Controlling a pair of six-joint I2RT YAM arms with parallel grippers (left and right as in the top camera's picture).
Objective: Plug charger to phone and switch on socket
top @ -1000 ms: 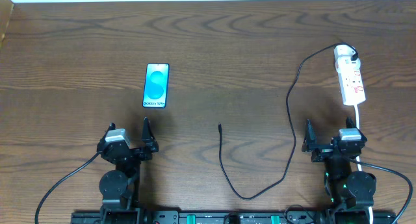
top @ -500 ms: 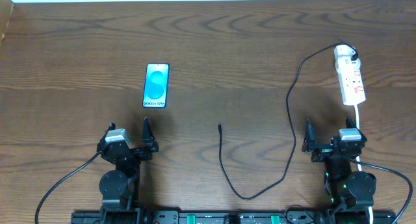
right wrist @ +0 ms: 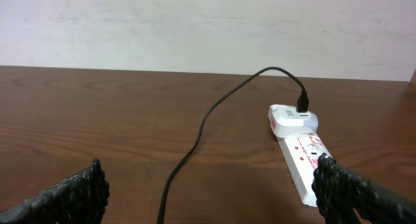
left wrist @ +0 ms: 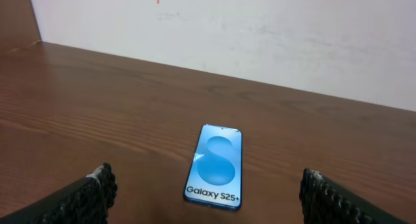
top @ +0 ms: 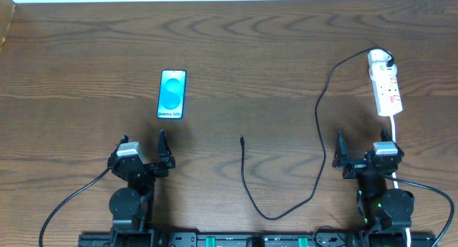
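on the far left, the left gripper (top: pixel 140 155) sits at the near edge of the dark brown wooden table (top: pixel 250 39), its two black ribbed fingers (left wrist: pixel 91 197) spread wide with nothing between them. straight ahead of it, farther back on the table, lies the slim rectangular phone (top: pixel 172 94) with the bright cyan-blue screen. it is flat and face up, with its "galaxy s25+" lettering at the end nearest the arm. from the left wrist camera the phone (left wrist: pixel 215 167) shows in the gap between the fingers, apart from both, with a pale wall (left wrist: pixel 260 29) behind the table's far edge.

in the middle, the long thin black charger cable (top: pixel 244 177) ends in a small black plug tip (top: pixel 242 139). the tip lies loose on the bare wood, between the two arms and well apart from the phone. from there the cable runs toward the near edge, curls round in a loop, climbs the right side and arcs over into a white adapter block (top: pixel 379 59).

that adapter sits at the far end of the small white elongated power strip (top: pixel 388 91) with red marks, which lies on the right, its white cord (top: pixel 394 129) trailing back toward the right arm. the right gripper (top: pixel 365 160) rests at the near edge just short of the strip, its fingers (right wrist: pixel 71 197) wide apart and empty. whether the strip's switch is on i cannot tell.
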